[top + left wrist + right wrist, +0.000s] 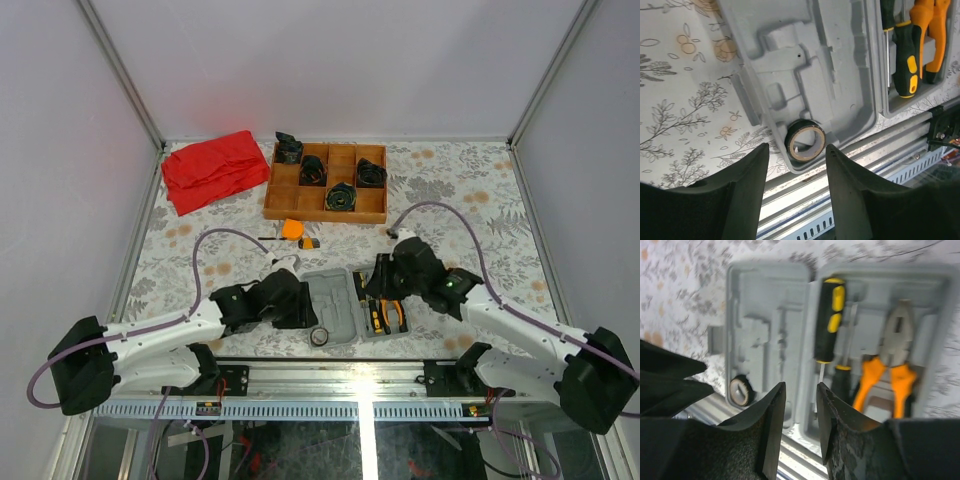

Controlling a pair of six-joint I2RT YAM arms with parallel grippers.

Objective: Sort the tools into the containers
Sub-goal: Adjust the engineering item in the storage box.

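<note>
Grey moulded case opened at desk's near edge.
Nested inside: screwdriver, orange-handled pliers; tape ring at its corner; left gripper half-spread, right gripper narrowly parted, nothing held.

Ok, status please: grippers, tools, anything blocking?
Left gripper, right gripper open, empty. Pliers, screwdriver, black ring in grey case. Tape measure outside. Nothing blocking.
</note>
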